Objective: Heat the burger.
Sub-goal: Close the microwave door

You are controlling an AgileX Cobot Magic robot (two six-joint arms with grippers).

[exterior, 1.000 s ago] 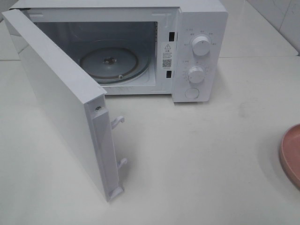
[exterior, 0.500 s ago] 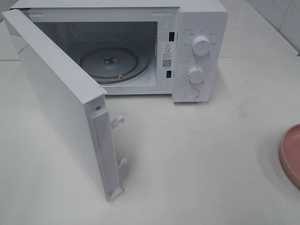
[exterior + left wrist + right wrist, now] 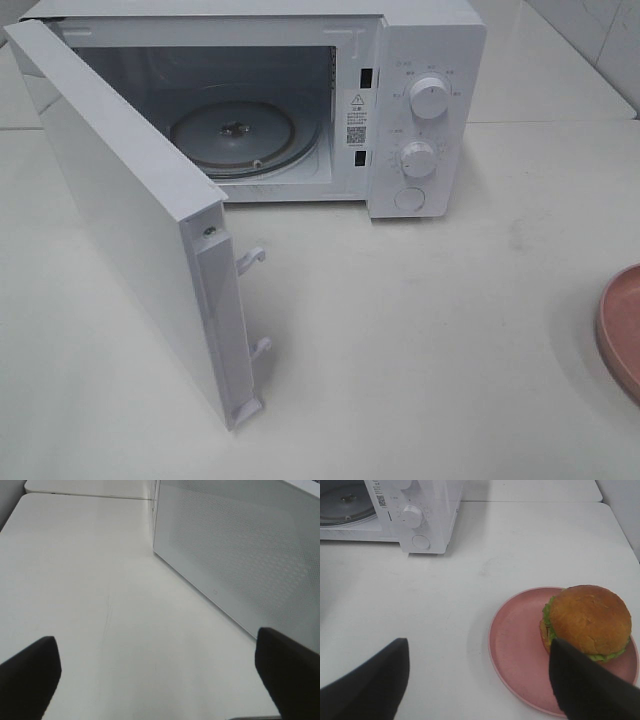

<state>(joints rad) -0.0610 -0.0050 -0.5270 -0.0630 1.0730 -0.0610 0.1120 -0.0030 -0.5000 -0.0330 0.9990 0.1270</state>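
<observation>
The burger (image 3: 587,620), golden-brown bun over green lettuce, sits on a pink plate (image 3: 520,655) on the white table; only the plate's rim (image 3: 618,330) shows at the right edge of the exterior view. My right gripper (image 3: 480,685) hovers open above the table, one dark finger beside the burger, nothing between the fingers. The white microwave (image 3: 425,110) stands at the back with its door (image 3: 130,215) swung wide open and a bare glass turntable (image 3: 235,135) inside. My left gripper (image 3: 155,675) is open and empty beside the door's outer face (image 3: 240,555).
The microwave has two round knobs (image 3: 428,97) and a round button (image 3: 410,198) on its right panel. The open door juts far toward the table's front left. White tabletop (image 3: 420,340) lies between the microwave and the plate.
</observation>
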